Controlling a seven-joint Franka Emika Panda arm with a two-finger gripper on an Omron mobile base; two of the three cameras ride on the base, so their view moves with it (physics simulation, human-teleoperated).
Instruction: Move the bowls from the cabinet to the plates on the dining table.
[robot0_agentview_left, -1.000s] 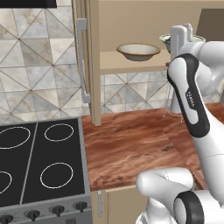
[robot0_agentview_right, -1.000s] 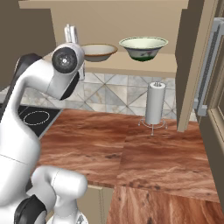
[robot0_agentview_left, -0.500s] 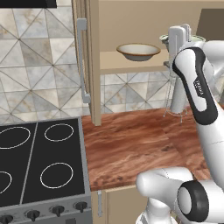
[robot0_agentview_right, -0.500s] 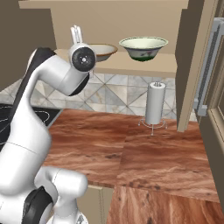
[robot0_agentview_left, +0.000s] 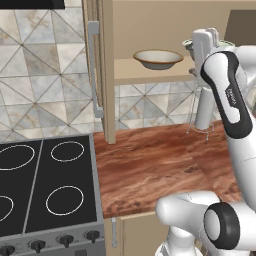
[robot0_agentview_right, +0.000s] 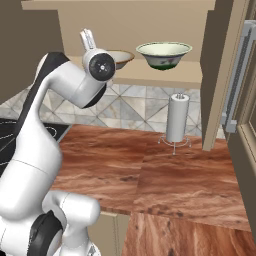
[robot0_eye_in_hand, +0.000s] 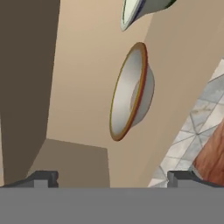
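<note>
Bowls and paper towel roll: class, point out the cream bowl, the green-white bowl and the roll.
Cream bowl (robot0_agentview_left: 158, 58), left base view, inner wall.
Green-white bowl (robot0_agentview_right: 163, 54), right base view, outer wall.
Paper towel roll (robot0_agentview_right: 176, 119), right base view, side.

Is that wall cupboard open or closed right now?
Open. The cabinet door is swung aside, and both bowls, cream and green-white, sit exposed on its shelf.

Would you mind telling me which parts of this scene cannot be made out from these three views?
- Green-white bowl: in the left base view the hand hides most of it; the hand view's top edge cuts it.
- Cream bowl: in the right base view the arm's wrist hides its left part.
- Paper towel roll: in the left base view the forearm covers its right side.
- Stove: cut by the left edge.
</note>
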